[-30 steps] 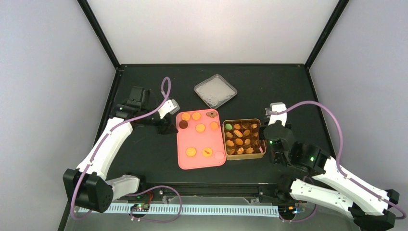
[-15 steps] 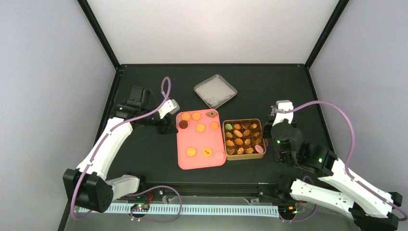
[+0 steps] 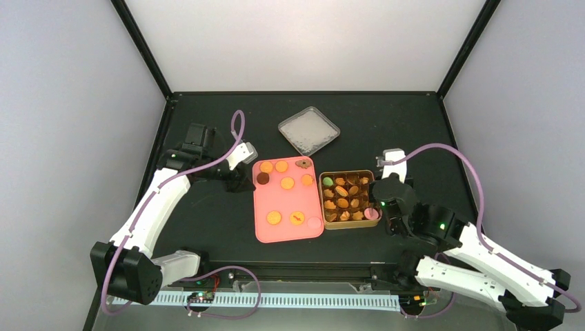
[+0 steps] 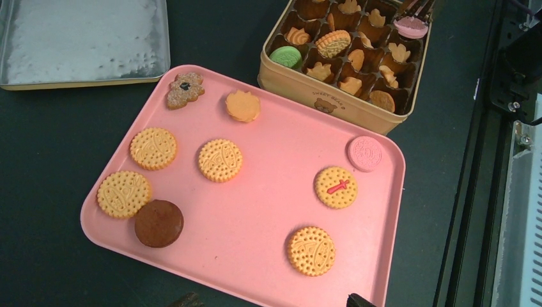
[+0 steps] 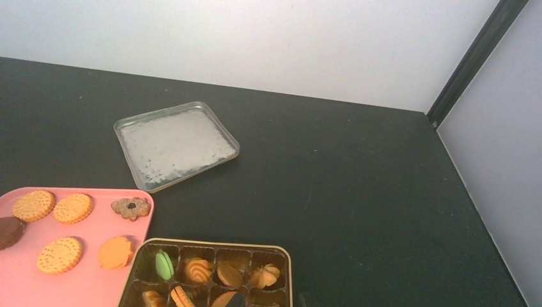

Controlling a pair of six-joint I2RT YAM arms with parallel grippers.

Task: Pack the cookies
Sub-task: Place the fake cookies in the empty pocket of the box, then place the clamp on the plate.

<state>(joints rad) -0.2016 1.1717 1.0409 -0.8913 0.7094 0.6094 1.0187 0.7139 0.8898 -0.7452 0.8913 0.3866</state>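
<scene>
Pink plastic forms the tray (image 4: 255,211) that fills the middle of the left wrist view, lying on the black desk (image 4: 38,141). Loose cookies (image 4: 220,160) are scattered over it, mostly apart from one another. Five are golden rounds and one of these, at centre right, bears a red mark (image 4: 335,187). A dark brown cookie (image 4: 158,223) touches a golden one at the lower left. A flower-shaped one (image 4: 185,89) and a plain orange one (image 4: 243,105) lie near the top edge, and a pale pink one (image 4: 365,153) lies by the right edge.

Just beyond the tray, at the upper right, stands a golden tin (image 4: 332,105) divided into small compartments. Most hold orange-golden cookies, and a green one (image 4: 286,56) sits in its left corner. A silver lid (image 4: 83,38) lies apart at the upper left.

At the tin's far right corner a second pink cookie (image 4: 411,27) rests on the rim, just below the thin tips of the right hand. In the top view the right hand (image 3: 379,209) hangs directly over that corner, its fingers apart.

The left hand (image 4: 273,299) is released. Its dark fingertips (image 4: 358,299) show spread wide at the bottom edge of its own view, holding nothing, and in the top view it sits just beside the tray's upper left.
</scene>
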